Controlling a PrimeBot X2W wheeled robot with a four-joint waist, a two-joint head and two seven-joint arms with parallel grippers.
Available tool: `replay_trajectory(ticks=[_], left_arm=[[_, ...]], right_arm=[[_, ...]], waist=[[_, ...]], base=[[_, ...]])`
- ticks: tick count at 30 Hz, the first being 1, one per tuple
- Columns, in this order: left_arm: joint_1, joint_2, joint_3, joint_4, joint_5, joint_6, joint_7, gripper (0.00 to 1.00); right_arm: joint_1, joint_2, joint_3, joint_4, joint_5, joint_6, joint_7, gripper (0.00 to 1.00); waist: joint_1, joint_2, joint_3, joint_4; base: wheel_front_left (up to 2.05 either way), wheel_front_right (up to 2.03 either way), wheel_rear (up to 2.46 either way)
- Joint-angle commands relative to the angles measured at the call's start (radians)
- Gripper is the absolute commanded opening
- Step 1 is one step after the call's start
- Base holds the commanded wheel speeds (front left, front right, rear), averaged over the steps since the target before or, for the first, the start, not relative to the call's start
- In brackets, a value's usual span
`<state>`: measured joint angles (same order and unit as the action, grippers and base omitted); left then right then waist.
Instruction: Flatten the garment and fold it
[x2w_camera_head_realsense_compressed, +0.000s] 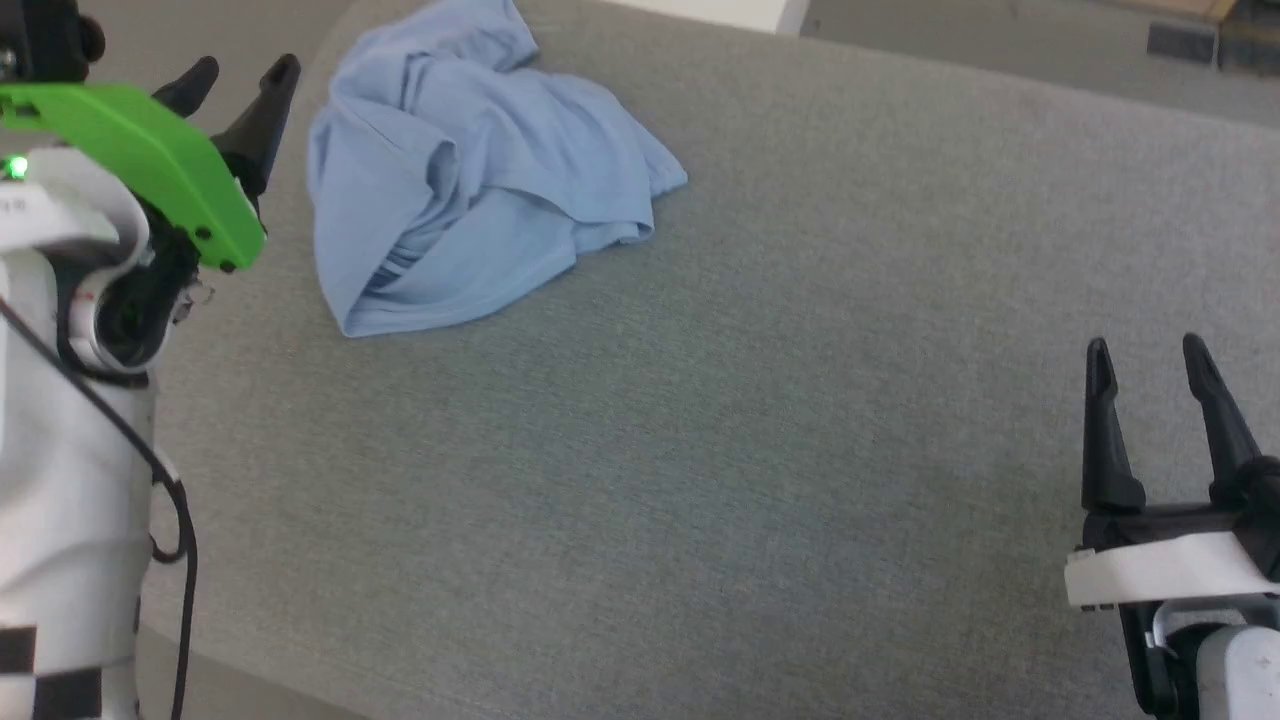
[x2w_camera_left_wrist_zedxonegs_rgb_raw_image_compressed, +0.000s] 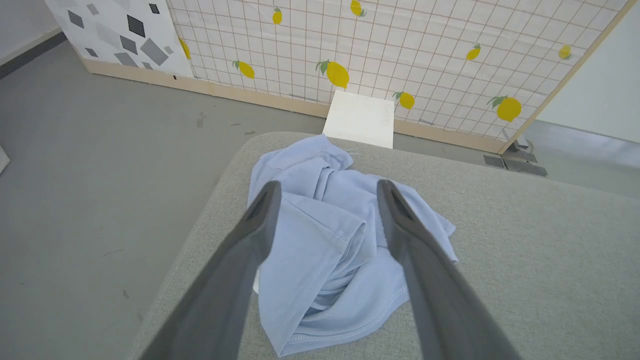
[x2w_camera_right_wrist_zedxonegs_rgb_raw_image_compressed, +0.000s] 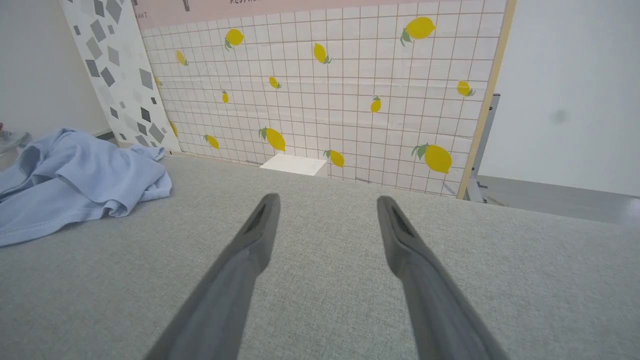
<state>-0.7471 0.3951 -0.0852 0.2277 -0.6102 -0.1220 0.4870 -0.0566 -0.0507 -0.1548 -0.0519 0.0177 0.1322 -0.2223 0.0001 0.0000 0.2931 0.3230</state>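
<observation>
Right claw (x2w_camera_head_realsense_compressed: 1145, 345): jaws wide, nothing held; low over bare desk (x2w_camera_head_realsense_compressed: 750, 450), well apart from the garment (x2w_camera_head_realsense_compressed: 470, 180).
Left claw (x2w_camera_head_realsense_compressed: 245, 65): jaws wide, empty; just beside the garment's left edge, its fingers framing the heap in the wrist view.
Garment: pale blue, crumpled in a heap near the desk's far left corner; not yet flattened.
Step (judged): reach and first grasp for spreading.
Doing it well: take the stitched hem (x2w_camera_left_wrist_zedxonegs_rgb_raw_image_compressed: 345, 330) as a single layer, not the bunched middle. Bring the right claw across to a second edge. Draw the two apart, low along the desk.
Hidden: collar and front were lost in the folds; could not tell which side lay up. Far tip was cut off at the head view's top. The left fingertips were not touching cloth.
Beyond: white block (x2w_camera_left_wrist_zedxonegs_rgb_raw_image_compressed: 360, 119), then a lemon-print screen (x2w_camera_left_wrist_zedxonegs_rgb_raw_image_compressed: 425, 50).
</observation>
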Motion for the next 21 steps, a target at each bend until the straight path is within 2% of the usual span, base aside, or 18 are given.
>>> replay_trajectory(ticks=[1,5,9,21], left_arm=[[-0.033,0.007,-0.004,0.019,-0.012,0.007,0.016,1.00],[-0.074,-0.009,-0.007,0.090,-0.033,0.054,0.096,1.00],[-0.115,-0.038,0.004,0.158,-0.057,0.120,0.158,1.00],[-0.123,-0.043,0.011,0.301,-0.068,0.257,0.295,1.00]], right_arm=[[-0.019,0.001,0.005,-0.016,-0.008,-0.002,0.005,1.00],[-0.018,0.001,0.024,-0.053,-0.020,-0.002,0.024,1.00],[-0.017,0.001,0.030,-0.078,-0.029,-0.002,0.040,1.00],[-0.028,0.001,0.048,-0.110,-0.039,-0.002,0.054,1.00]], waist=[[-0.0001,0.0000,0.060,-0.035],[-0.0001,0.0000,0.098,-0.067],[-0.0001,0.0000,0.139,-0.092],[-0.0001,0.0000,0.224,-0.173]], base=[[0.00,0.00,0.00],[0.00,0.00,0.00],[0.00,0.00,0.00],[0.00,0.00,0.00]])
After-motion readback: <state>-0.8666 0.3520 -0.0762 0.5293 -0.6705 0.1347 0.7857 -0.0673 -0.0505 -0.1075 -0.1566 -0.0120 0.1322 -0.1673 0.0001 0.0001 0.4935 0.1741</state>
